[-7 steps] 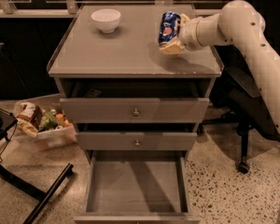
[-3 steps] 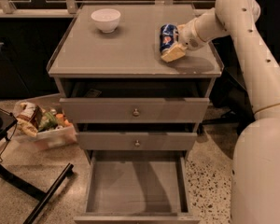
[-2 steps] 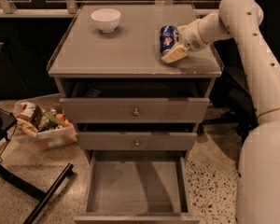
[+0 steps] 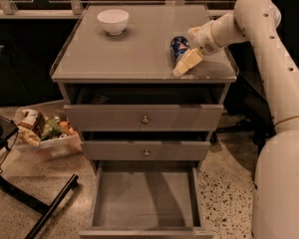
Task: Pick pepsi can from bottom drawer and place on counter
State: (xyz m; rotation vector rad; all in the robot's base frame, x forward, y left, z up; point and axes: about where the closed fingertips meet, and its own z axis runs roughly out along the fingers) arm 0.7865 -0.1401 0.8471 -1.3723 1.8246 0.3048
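The pepsi can, dark blue with a silver top, stands on the counter near its right edge. My gripper comes in from the right on the white arm and is open at the can, with one cream finger lying across the can's near side and the other hidden behind it. The bottom drawer is pulled out wide below, and its grey floor is bare.
A white bowl sits at the counter's back left. Two upper drawers with round knobs are above the open one. A box of snack packets and a black frame leg are on the floor at left.
The can was held tilted above the counter's right side. It has come down with my gripper and now stands on the counter surface.
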